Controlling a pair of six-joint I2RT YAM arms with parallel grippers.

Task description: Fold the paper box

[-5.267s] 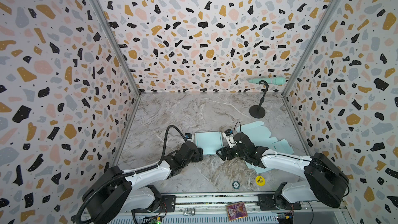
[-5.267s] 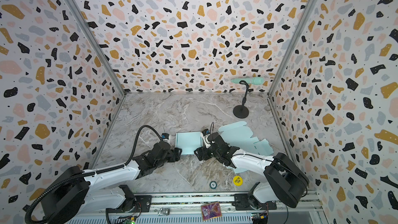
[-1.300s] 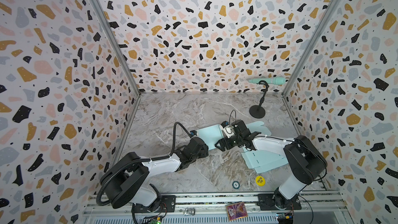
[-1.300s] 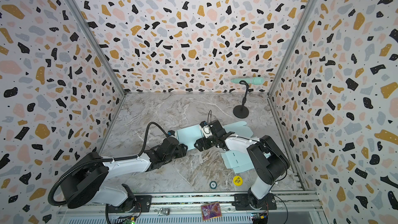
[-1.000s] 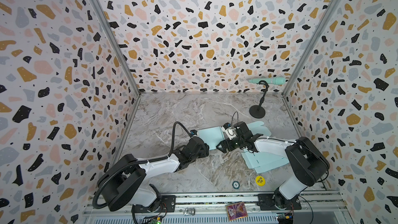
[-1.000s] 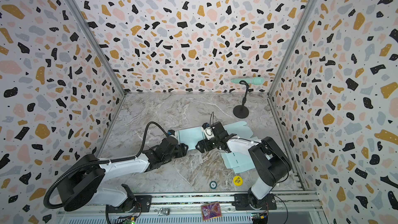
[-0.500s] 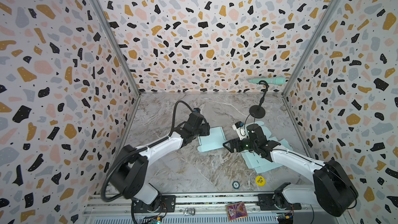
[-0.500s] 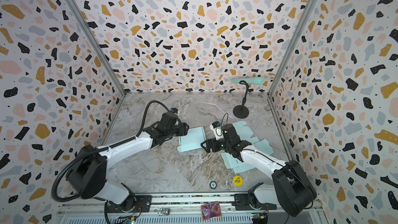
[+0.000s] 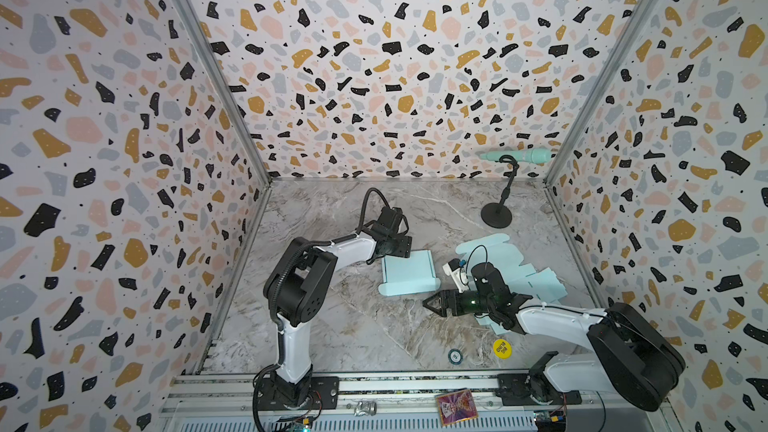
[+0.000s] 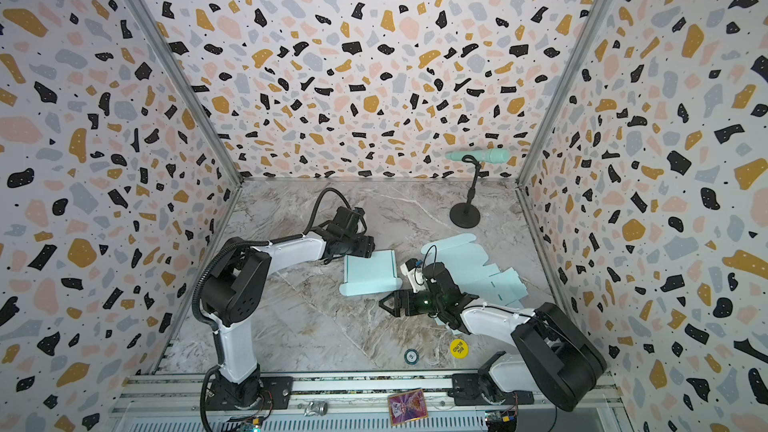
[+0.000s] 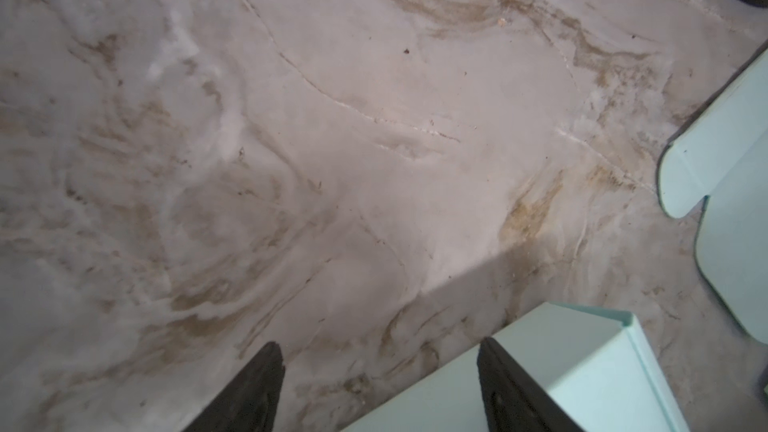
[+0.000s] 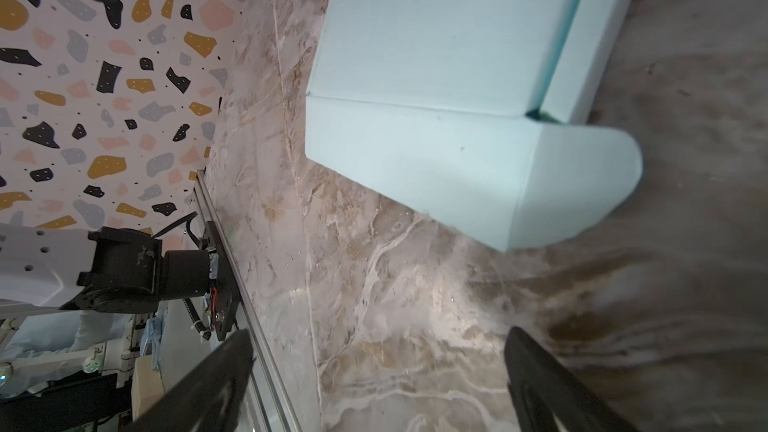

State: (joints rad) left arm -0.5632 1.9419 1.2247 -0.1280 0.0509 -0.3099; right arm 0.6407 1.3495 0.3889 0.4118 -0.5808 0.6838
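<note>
Pincers released: left pincer (image 9: 402, 249) now by the far corner, right pincer (image 9: 432, 305) drawn back, both spread, empty.
Paper box (image 9: 409, 276) lies free on the counter (image 9: 332, 326); folding looks nearly finished.

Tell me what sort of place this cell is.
Likely a staged robot test booth, not a real room: terrazzo-print walls enclose a marble-look tabletop, and a metal mounting rail runs along its front edge.

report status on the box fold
Left claw open, at paper box far edge. Right claw open, short of it. Box partly folded, near flap out. Flat blanks under right arm.
</note>
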